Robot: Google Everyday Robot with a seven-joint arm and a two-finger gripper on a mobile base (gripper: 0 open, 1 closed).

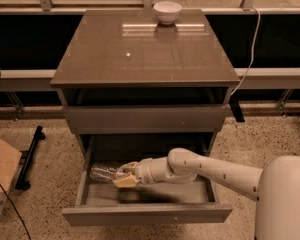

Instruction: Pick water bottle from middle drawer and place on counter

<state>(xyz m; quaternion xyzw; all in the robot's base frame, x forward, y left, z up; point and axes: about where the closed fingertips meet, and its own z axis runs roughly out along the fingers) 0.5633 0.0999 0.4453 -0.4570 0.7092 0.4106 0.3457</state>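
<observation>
**Robot reaches into open drawer.** We look down on a grey-brown cabinet whose middle drawer [146,214] stands pulled out toward 6 o'clock, its plain flat front nearest us. The robot's white arm [217,173] comes in from 4 o'clock and crosses above the drawer's right wall. It ends in the gripper [124,175], which sits low inside the drawer, left of its middle. The water bottle [103,174] lies on its side in the drawer's left half, at 9 o'clock from the gripper. Its clear ribbed body points toward the left wall and its right end meets the gripper's tan tip. The gripper has closed on the bottle. A shadow falls on the drawer's grey floor under the arm.

Above the open drawer a shut drawer front [145,118] spans the cabinet, with a dark gap over it beneath the counter [140,59]. The counter's glossy top carries a white bowl [168,11] at 12 o'clock by the back edge, well apart from the bottle. A white cable [249,59] hangs past the counter's right side at 3 o'clock. On the speckled floor [55,149] at 9 o'clock we see a cardboard box [1,170] and a black stand [30,156]. The robot's rounded white body [285,199] fills the 5 o'clock corner.
</observation>
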